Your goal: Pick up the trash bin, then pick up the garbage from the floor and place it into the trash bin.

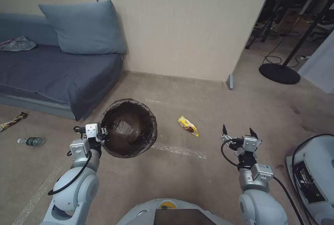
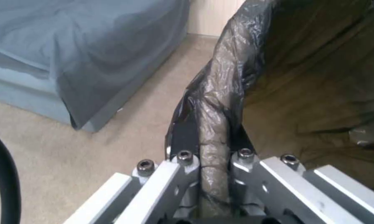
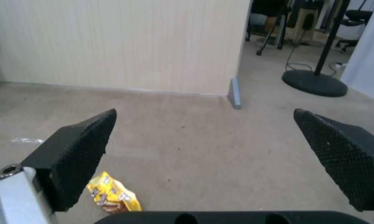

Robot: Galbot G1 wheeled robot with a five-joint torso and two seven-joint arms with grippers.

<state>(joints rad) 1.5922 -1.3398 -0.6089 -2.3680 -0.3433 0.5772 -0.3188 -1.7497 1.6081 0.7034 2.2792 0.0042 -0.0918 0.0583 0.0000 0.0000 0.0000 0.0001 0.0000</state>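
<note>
The trash bin [image 1: 128, 127], round and lined with a dark bag, is held off the carpet by my left gripper [image 1: 103, 133], which is shut on its near-left rim. In the left wrist view the bag-covered bin rim [image 2: 214, 124] is pinched between the fingers. A yellow snack wrapper [image 1: 188, 126] lies on the carpet right of the bin and left of my right gripper [image 1: 238, 131], which hangs open and empty above the floor. Well away from that gripper's black fingers [image 3: 75, 155] the wrapper [image 3: 112, 193] lies on the carpet. At the far left lie a small clear bottle [image 1: 32, 141] and a dark wrapper [image 1: 13, 121].
A blue-grey sofa [image 1: 55, 68] with a cushion stands at the back left, a beige wall [image 1: 181, 26] behind. A black round stand base [image 1: 279, 73] and cables sit at the back right. White equipment [image 1: 311, 172] is at the right edge.
</note>
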